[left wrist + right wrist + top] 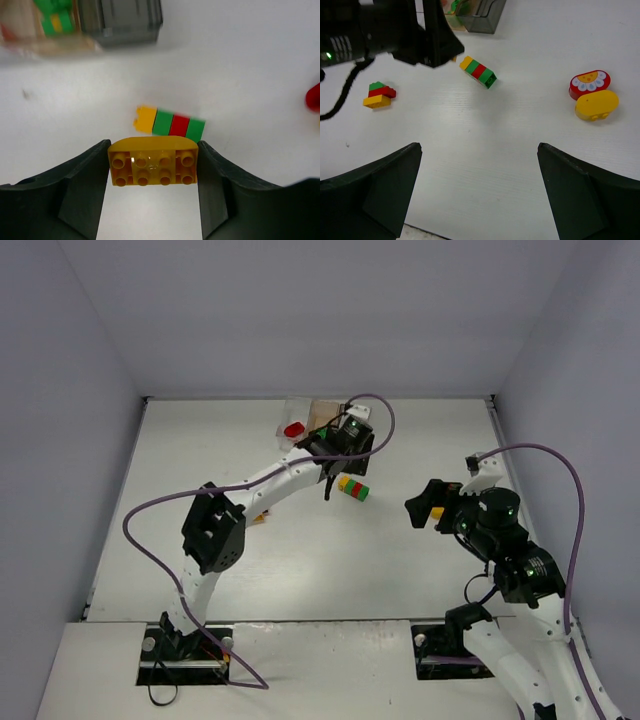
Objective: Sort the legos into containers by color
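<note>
Legos lie scattered on the white surface (485, 165), and one yellow brick (152, 161) is clamped between the fingers of the left tool (153, 150), just beside the yellow-green-red-green stack (170, 124). The dark grey container (125, 20) stands beyond that stack. The right tool (479, 146) hangs over the surface with its jaws spread wide, well apart from the stack.
</note>
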